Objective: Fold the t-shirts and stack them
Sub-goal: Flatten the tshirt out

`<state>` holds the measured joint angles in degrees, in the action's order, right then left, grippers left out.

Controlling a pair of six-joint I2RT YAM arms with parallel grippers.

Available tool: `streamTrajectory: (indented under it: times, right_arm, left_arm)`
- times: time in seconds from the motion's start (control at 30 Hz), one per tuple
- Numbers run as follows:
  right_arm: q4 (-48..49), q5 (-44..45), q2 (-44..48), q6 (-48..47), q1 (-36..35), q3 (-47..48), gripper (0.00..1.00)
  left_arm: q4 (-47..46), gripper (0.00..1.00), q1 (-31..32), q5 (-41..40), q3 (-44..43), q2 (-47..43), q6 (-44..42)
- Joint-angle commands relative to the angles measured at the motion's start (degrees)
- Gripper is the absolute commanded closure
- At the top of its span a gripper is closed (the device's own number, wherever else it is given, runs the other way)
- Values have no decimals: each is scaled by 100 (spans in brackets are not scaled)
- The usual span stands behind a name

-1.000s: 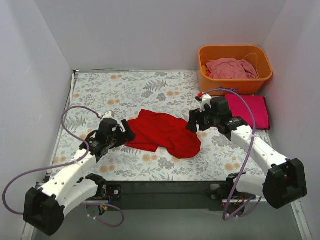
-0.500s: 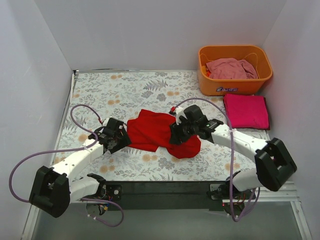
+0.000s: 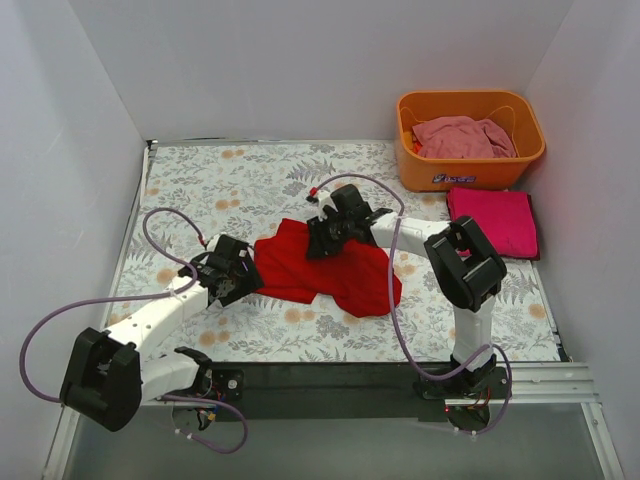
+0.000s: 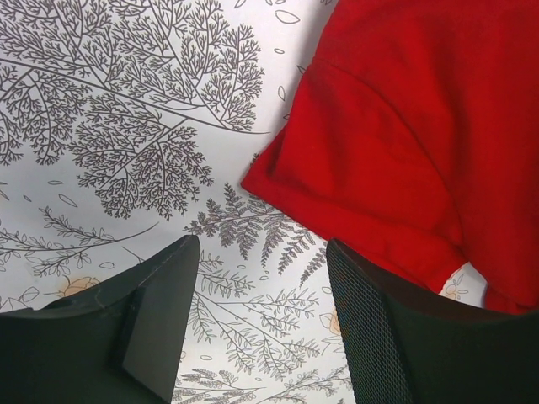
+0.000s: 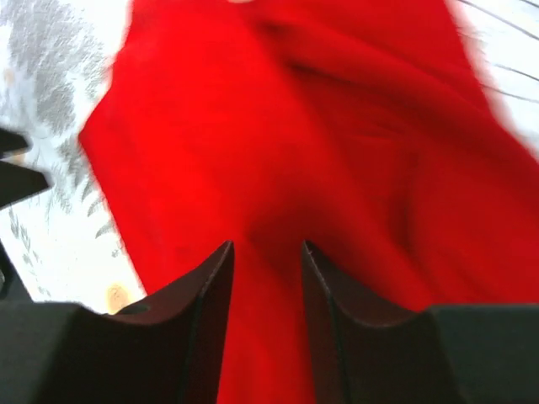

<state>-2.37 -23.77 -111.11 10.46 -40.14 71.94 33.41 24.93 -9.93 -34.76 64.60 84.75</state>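
Both grippers meet the crumpled bright red cloth t-shirt (image 3: 340,275), mid-table on the floral tablecloth (image 3: 200,180).
Your left gripper (image 4: 261,252), jaws apart on nothing, has the shirt's edge just ahead, rightward. The rumpled heap runs far-left to near-right. Your right gripper (image 5: 267,248) hovers over its far half, jaws narrowly gapped; any grip cannot be told.
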Motion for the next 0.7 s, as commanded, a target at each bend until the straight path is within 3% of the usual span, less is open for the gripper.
streamTrajectory:
  times: [0.0,0.27,0.4,0.67]
  right_arm:
    - [515,-364,-104,753,681,-152,57]
    - [967,-796,-112,984,832,-602,59]
    - [1019,-849,-165,967,824,-708,59]
    - [1186,-963,-209,976,832,-840,58]
  left_arm:
    - [-141,39,-6,26,-241,114,-116]
    - [-379,43,-5,1,-434,799,-231]
    - [-423,55,-6,-158,-610,1125,-292]
    - [-519,56,-5,-263,-883,1775,-451]
